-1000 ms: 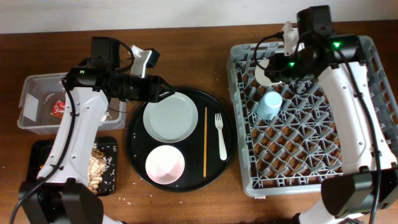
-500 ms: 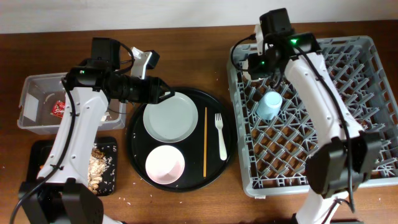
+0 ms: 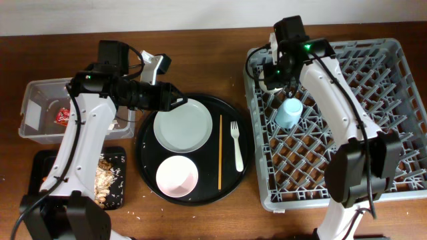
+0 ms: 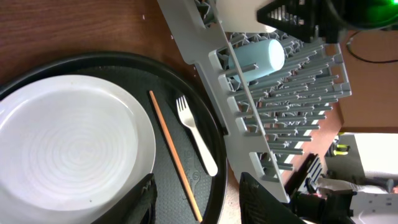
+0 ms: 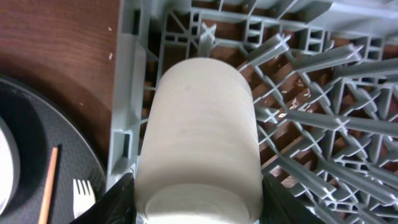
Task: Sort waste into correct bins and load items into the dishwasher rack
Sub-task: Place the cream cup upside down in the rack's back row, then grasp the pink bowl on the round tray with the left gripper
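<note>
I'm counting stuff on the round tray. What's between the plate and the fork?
A thin wooden chopstick lies between plate and fork, clear in the overhead view.

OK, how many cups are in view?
2. The blue cup stands upside down in the rack; the cream cup is gripped in the right hand at the rack's left edge. None seem hidden.

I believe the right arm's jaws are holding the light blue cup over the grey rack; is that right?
Not quite. The right wrist view shows the jaws holding the cream cup over the grey rack. The light blue cup stands free in the rack.
</note>
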Controlling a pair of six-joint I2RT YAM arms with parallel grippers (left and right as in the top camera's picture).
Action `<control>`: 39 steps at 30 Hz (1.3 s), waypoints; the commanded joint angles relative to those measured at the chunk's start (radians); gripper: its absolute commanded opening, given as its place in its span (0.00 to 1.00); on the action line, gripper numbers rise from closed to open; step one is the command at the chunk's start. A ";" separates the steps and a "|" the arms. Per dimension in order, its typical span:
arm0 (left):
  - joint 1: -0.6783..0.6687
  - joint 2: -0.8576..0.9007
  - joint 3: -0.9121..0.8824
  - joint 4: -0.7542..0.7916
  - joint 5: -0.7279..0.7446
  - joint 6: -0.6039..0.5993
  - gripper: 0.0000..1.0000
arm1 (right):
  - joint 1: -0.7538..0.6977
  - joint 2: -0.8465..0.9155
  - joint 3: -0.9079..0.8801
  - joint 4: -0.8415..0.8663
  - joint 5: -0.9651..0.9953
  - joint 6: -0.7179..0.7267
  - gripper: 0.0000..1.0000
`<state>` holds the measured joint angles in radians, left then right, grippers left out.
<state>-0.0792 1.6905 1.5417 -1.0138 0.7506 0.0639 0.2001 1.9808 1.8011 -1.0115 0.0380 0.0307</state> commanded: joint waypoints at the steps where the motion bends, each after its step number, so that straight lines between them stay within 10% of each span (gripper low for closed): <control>1: -0.003 -0.003 0.000 -0.002 -0.013 0.009 0.42 | 0.005 0.008 -0.044 0.021 0.016 0.011 0.54; 6: -0.003 -0.003 0.000 -0.014 -0.015 0.009 0.43 | 0.001 -0.003 0.037 0.008 0.015 0.008 0.94; 16: -0.003 -0.003 0.000 -0.040 -0.247 -0.018 0.43 | 0.001 -0.183 0.296 -0.293 -0.188 0.038 0.99; 17: -0.003 -0.003 0.000 -0.042 -0.248 -0.018 0.53 | 0.001 -0.190 0.296 -0.298 -0.269 0.037 0.99; 18: -0.003 -0.003 0.000 -0.041 -0.252 -0.018 0.86 | 0.001 -0.190 0.296 -0.311 -0.324 0.026 0.99; 20: -0.003 -0.003 0.000 -0.051 -0.251 -0.018 0.99 | 0.001 -0.190 0.296 -0.383 -0.342 0.027 0.99; 21: -0.003 -0.003 0.000 -0.092 -0.251 -0.018 0.97 | 0.001 -0.190 0.296 -0.434 -0.341 0.026 0.99; 23: -0.003 -0.004 0.000 -0.172 -0.255 -0.018 0.39 | 0.001 -0.190 0.296 -0.471 -0.341 0.026 0.99; 25: -0.010 -0.008 0.000 -0.280 -0.355 -0.020 0.24 | 0.001 -0.190 0.296 -0.498 -0.341 0.002 0.99; 39: -0.203 -0.228 -0.251 -0.386 -0.758 -0.307 0.19 | 0.001 -0.190 0.229 -0.687 -0.288 0.004 0.99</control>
<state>-0.2756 1.5806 1.3804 -1.4425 0.0231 -0.2092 0.1997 1.7916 2.0560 -1.6928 -0.2596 0.0433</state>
